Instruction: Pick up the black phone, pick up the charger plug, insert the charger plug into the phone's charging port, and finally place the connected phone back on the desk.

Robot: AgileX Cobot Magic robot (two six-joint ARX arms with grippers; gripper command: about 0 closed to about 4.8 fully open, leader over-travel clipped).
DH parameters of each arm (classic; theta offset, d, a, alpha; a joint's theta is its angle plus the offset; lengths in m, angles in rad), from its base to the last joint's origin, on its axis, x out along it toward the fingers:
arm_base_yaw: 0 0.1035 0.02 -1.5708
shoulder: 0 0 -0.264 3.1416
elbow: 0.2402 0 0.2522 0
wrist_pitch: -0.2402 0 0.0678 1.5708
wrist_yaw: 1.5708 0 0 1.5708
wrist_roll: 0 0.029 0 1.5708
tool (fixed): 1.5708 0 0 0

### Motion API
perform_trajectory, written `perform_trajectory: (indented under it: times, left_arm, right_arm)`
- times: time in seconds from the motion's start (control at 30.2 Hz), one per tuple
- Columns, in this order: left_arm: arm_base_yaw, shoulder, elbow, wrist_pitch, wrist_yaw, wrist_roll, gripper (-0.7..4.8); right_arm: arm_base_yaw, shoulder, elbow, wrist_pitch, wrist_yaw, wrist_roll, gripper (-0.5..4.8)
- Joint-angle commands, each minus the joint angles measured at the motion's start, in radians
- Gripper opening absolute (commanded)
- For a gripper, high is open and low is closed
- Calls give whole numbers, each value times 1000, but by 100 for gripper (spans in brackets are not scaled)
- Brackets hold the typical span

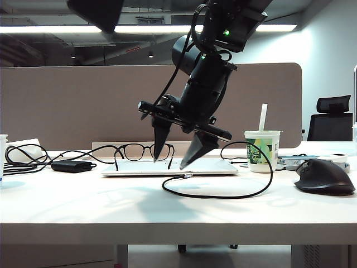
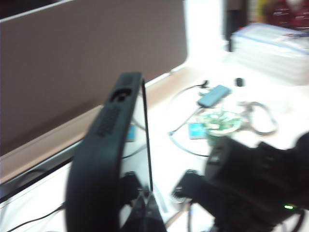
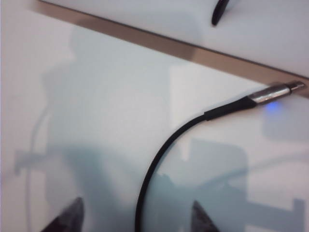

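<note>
Step in hand, as a guess: picking up the charger plug (image 3: 277, 92).

Right gripper (image 3: 136, 215): wide open and empty, hanging just over the middle of the bench (image 1: 83, 206). Only the black cable (image 3: 159, 159) between its fingers so far. Plug itself a little way off, lying flat on the bench, closer to the back edge than to the front edge, right in front of a thin silver slab (image 1: 139, 168).

Left gripper (image 2: 145, 208): closed tight on the black phone (image 2: 106, 159), holding it up on end, high above the bench. Charging port: too blurry to find.

To do it well:
- Slide along the cable until one finger stands on each side of the dark collar.
- Go down slowly, almost to the bench top.
- Squeeze on the collar, not on the shiny tip.
- Leave the tip poking out, free to go into the phone.
- Lift gently, because of the long cable looping toward the front edge.

Look and feel:
- Plug: tiny, round, shiny metal, likely slippery, with a small blue glow beside it.
- Cable: thin, black, bendy.
- Phone: flat, dull black, with rounded corners.
- Bench: white, smooth, a bit glossy.
- Fingers: black and pointy.
</note>
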Motion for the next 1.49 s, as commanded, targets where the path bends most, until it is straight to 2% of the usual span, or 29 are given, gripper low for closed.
perform_trajectory:
  times: [0.03, 0.23, 0.36, 0.5, 0.63, 0.69, 0.79, 0.83, 0.86, 0.99, 1.16, 1.36, 1.49]
  left_arm:
    - [0, -29, 7, 59, -67, -3, -6]
    - [0, -55, 7, 89, -68, -3, -6]
    - [0, -66, 7, 87, -67, -3, -6]
    - [0, -67, 7, 85, -67, -3, -6]
    - [0, -68, 7, 84, -67, -3, -6]
    - [0, -68, 7, 84, -66, -3, -6]
    - [0, -69, 7, 84, -66, -3, -7]
    - [0, -71, 7, 83, -67, -3, -7]
    - [0, -71, 7, 83, -67, -3, -7]
    - [0, -72, 7, 84, -67, -3, -6]
    - [0, -72, 7, 84, -67, -3, -6]
    - [0, -72, 7, 85, -67, -3, -6]
    - [0, -72, 7, 86, -67, -3, -6]
  right_arm:
    - [12, -1, 4, 9, 33, 0, 262]
    - [47, 8, 4, 20, 124, -53, 262]
    - [71, 24, 4, 32, 148, -56, 260]
    - [91, 45, 4, 22, 177, -80, 213]
    - [102, 67, 4, 6, 203, -87, 198]
    - [103, 77, 4, -1, 202, -107, 149]
    - [106, 86, 4, -32, 201, -164, 37]
    - [106, 86, 4, -45, 201, -199, -2]
    - [106, 85, 4, -51, 202, -225, -7]
    - [104, 79, 5, -61, 196, -380, -6]
    - [101, 45, 5, -100, 176, -732, -6]
    - [92, -5, 5, -143, 168, -909, -6]
    - [90, -37, 5, -201, 167, -1086, -6]
